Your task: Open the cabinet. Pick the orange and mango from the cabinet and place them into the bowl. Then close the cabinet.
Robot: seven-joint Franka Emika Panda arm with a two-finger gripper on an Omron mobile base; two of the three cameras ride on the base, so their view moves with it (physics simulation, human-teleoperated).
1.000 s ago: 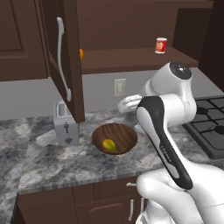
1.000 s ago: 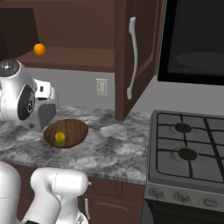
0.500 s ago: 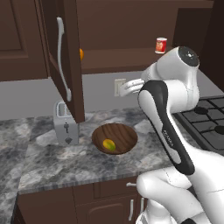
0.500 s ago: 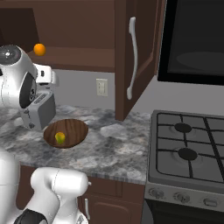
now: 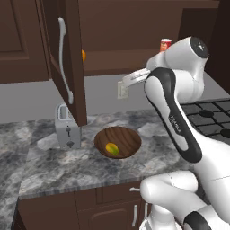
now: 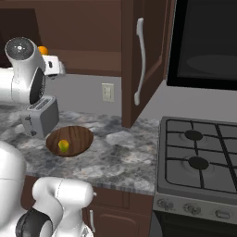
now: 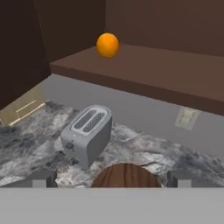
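End effector point(image 7: 112, 179) raised above the surface point(image 5: 54, 170), fingertips set wide apart, nothing between them: released. Just below and ahead, bowl point(image 5: 118, 142) on surface with mango point(image 5: 112, 148) already inside, resting toward its near-left rim. Toaster point(image 5: 67, 131) beside bowl, apart. Further back, cabinet point(image 5: 67, 67) w/ both doors swung open; orange point(image 7: 107, 45) alone on the shelf point(image 7: 144, 70), left part, well apart from red can point(image 5: 165, 45). Judged step: reach for orange. Next move calls for advancing up to shelf level, fingers straddling fruit, clearing the shelf edge.
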